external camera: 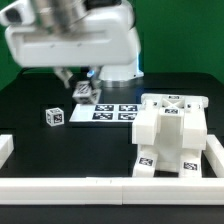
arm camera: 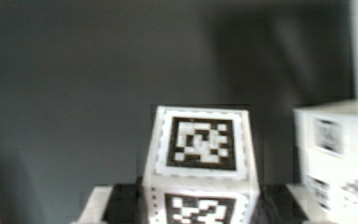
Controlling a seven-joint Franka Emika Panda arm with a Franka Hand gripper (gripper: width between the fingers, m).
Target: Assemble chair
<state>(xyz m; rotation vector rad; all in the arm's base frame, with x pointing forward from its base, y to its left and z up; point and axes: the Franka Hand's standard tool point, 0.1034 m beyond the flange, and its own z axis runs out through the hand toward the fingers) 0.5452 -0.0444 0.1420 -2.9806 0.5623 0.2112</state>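
- Reading the exterior view as a dial: nearest, at six o'clock, a low white rail point(external camera: 70, 188) edges the table point(external camera: 30, 145); similar rails show at eight and four o'clock
- At four o'clock stands the chair point(external camera: 170, 135), so far a blocky white structure of joined parts, tagged on its near faces; it looks like rigid, light plastic with smooth matte sides, so it will probably slide under a sideways push rather than flex; its flat parallel faces look the soundest hold
- At nine o'clock lies a loose cube point(external camera: 55, 116), well apart from the chair; it is small, stiff and likely light, best taken across two opposite flat faces
- At the centre lies the marker board point(external camera: 112, 111), flat on the table
- Between ten and eleven o'clock, just beyond the board, the gripper point(external camera: 78, 85) holds a small block point(external camera: 82, 90) above the table; in the wrist view the fingers point(arm camera: 108, 205) flank this block point(arm camera: 202, 150) on both sides
- The table is dark, matte and level; farthest back, the arm point(external camera: 75, 40) fills twelve o'clock against a dim green backdrop
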